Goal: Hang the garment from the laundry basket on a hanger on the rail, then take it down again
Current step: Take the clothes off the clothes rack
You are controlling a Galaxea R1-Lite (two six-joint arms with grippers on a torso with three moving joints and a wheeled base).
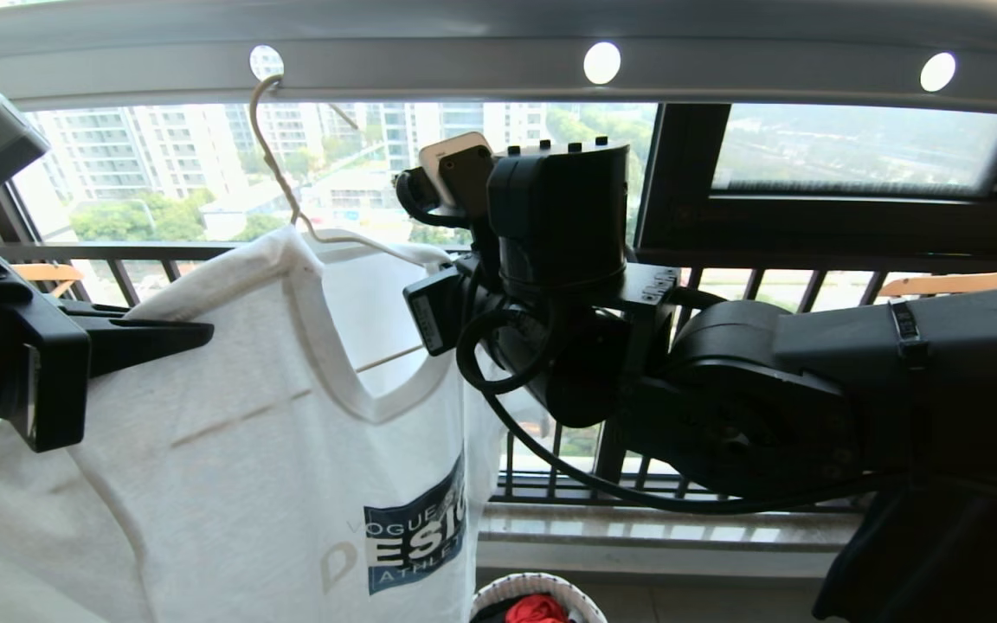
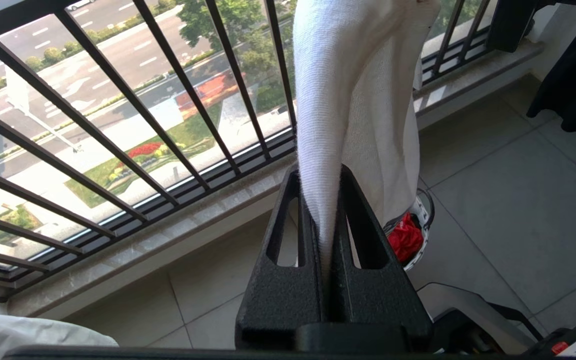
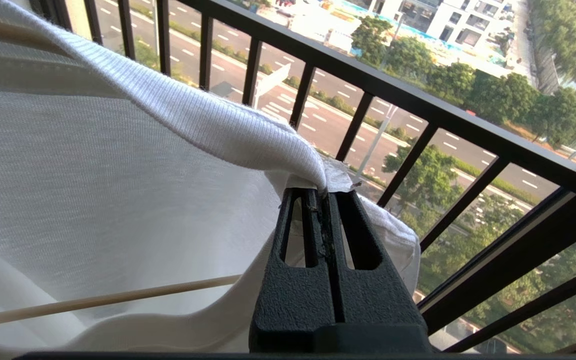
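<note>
The garment (image 1: 247,415), a white T-shirt with a navy lettered print, hangs on the thin cream hanger (image 1: 272,151). The hanger's hook sits in a hole of the grey rail (image 1: 464,65). My left gripper (image 1: 200,333) reaches in from the left and is shut on a fold of the shirt's shoulder side (image 2: 338,100). My right gripper (image 3: 324,191) is shut on the ribbed collar edge (image 3: 248,132), beside the hanger's lower bar (image 3: 93,300); in the head view its fingers are hidden behind the wrist (image 1: 550,260). The laundry basket (image 1: 589,604) stands on the floor below.
A red cloth (image 2: 404,237) lies in the basket. The black balcony railing (image 3: 418,100) and a stone sill (image 1: 654,528) run close behind the shirt. Wooden hangers (image 1: 966,281) hang on that railing. A black shirt (image 2: 573,90) hangs at the right.
</note>
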